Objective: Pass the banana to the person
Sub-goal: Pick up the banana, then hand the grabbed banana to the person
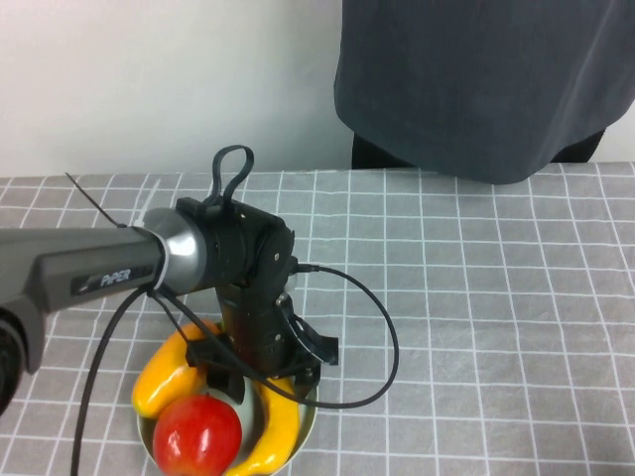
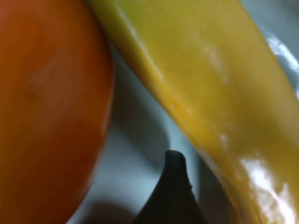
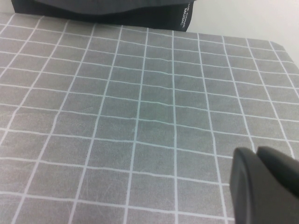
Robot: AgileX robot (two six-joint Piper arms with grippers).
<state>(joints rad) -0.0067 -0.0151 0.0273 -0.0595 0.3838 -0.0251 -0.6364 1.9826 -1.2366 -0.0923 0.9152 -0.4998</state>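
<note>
Left arm: reaches in from the left edge, its left gripper [image 1: 260, 382] pointed down into the bowl [image 1: 304, 428]; fingers open.
Right gripper [image 3: 264, 186]: over bare checked tablecloth [image 3: 140, 116]; fingers together.
Bowl, lower left: banana [image 1: 278, 426], red apple [image 1: 196, 434], orange-yellow fruit [image 1: 164, 372].
Person [image 1: 476, 79]: upper right, behind the table.

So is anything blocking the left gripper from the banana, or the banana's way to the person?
Nothing visible. The left gripper is down in the bowl, right at the banana, with a finger on either side of it. Bare tablecloth lies toward the person. The right gripper hovers over cloth.
</note>
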